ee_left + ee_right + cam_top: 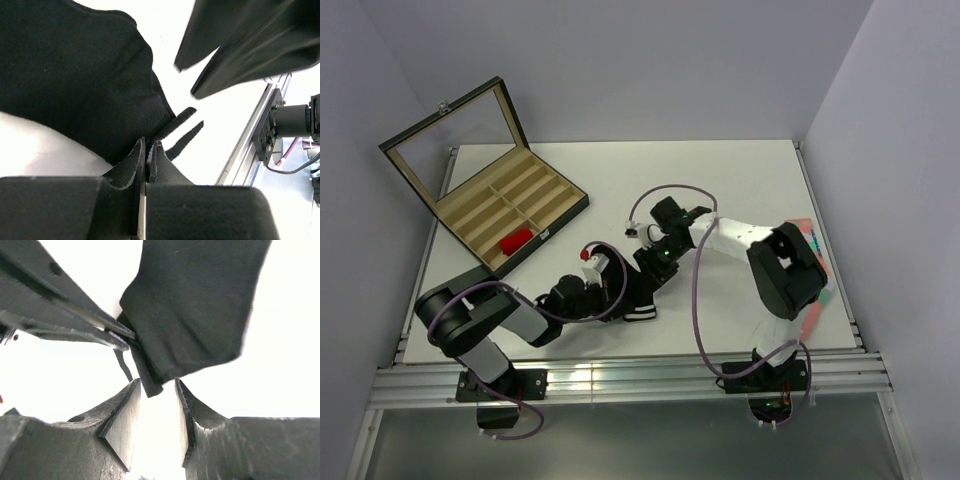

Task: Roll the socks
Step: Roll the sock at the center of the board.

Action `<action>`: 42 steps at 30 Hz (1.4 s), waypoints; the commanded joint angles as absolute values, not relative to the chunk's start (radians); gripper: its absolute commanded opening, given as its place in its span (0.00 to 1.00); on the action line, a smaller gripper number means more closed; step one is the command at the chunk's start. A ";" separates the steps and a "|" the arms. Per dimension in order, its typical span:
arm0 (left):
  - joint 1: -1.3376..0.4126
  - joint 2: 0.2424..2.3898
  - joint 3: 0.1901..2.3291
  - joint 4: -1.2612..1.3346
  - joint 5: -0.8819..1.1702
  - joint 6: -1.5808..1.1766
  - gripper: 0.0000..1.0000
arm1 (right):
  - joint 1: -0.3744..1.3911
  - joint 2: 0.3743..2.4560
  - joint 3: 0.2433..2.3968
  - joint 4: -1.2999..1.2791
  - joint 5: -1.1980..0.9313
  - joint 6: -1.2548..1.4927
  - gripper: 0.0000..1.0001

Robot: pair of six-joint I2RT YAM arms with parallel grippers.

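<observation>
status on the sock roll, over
left gripper shut on black sock edge. right gripper open astride same sock. pink sock lies apart, far right.

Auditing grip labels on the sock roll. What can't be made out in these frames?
- Top view: the arms cover most of the black sock; only its striped cuff shows.
- Top view: red item in the compartment box, too small to identify.
- Top view: pink sock, mostly behind the right arm.
- Right wrist: right gripper open around the sock edge; contact unclear.
</observation>
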State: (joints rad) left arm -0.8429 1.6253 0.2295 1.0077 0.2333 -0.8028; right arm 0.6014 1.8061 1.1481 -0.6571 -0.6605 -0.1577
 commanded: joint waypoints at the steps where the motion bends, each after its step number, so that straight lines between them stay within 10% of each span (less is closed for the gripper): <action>1: -0.844 1.591 0.218 0.827 0.183 -0.840 0.00 | 0.569 1.686 1.105 -0.531 -0.630 -0.221 0.40; 14: -0.773 1.545 0.322 0.522 0.261 -0.916 0.00 | 0.604 1.348 0.821 -0.330 -0.759 -0.385 0.42; 42: -0.555 1.601 0.394 0.275 0.538 -0.884 0.00 | 1.000 1.568 0.856 -0.146 -0.325 -0.482 0.39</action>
State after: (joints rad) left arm -0.5652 1.5814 0.4301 0.4049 0.5655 -0.9375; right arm 0.9852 1.5478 0.8204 -0.2134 -0.3752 -0.4683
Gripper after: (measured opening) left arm 0.043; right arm 0.390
